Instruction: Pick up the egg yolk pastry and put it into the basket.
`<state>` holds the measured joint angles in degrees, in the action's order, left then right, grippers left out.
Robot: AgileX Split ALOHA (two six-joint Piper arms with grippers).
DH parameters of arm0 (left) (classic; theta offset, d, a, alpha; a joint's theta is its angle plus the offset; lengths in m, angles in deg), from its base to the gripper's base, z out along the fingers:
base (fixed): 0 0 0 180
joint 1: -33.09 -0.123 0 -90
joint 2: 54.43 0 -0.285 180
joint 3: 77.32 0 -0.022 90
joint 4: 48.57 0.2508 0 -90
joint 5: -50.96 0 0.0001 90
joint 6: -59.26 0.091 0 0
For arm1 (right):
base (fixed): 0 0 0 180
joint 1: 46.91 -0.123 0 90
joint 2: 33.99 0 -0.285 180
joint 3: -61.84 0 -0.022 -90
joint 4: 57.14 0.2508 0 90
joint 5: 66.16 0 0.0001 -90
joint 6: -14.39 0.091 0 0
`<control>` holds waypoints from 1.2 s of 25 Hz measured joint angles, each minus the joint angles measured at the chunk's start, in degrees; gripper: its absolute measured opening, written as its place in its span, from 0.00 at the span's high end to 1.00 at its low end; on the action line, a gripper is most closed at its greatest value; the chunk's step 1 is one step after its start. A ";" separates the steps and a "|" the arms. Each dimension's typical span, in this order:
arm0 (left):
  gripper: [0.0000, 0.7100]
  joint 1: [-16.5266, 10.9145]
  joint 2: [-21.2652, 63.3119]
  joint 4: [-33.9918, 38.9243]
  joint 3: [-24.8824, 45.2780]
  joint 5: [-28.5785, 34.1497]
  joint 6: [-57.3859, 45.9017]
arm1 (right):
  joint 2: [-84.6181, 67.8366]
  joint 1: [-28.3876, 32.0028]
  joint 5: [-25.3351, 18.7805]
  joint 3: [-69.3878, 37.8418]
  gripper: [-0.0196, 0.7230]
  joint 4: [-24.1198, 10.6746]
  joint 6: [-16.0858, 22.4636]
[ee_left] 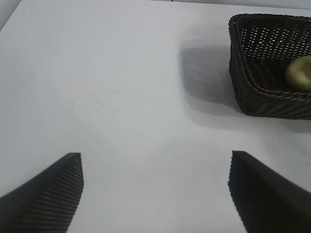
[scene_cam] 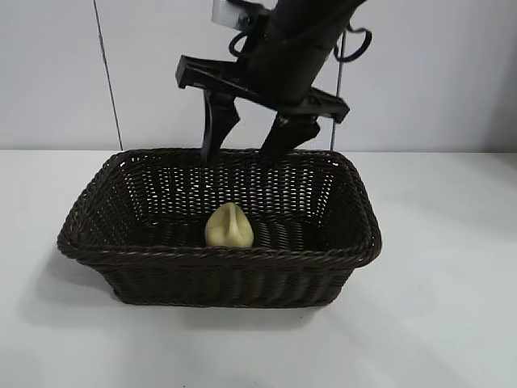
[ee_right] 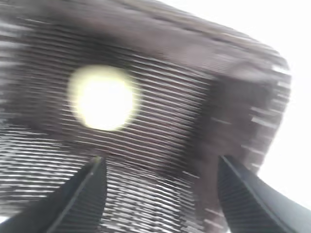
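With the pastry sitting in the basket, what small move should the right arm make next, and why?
Probably lift the right end effector up and away to park. The pastry rests on the floor of the basket, and the open jaws hang empty above it, touching nothing. The left end effector sits open over bare table, so nothing seems left to place.

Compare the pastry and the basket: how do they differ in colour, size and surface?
The pastry is pale yellow; the basket is dark brown. The pastry is small and rounded; the basket is large and rectangular. The pastry looks smooth and matte; the basket is open-weave wicker. The pastry lies inside the basket.
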<state>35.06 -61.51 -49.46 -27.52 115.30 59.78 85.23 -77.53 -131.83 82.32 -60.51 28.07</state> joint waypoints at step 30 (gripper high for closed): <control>0.16 0.00 0.00 0.00 0.00 0.00 -0.04 | -2.99 32.45 -4.21 -3.65 0.33 5.74 -11.28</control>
<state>35.06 -61.51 -49.46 -27.52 115.30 59.74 82.24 -45.08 -136.04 78.67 -54.76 16.79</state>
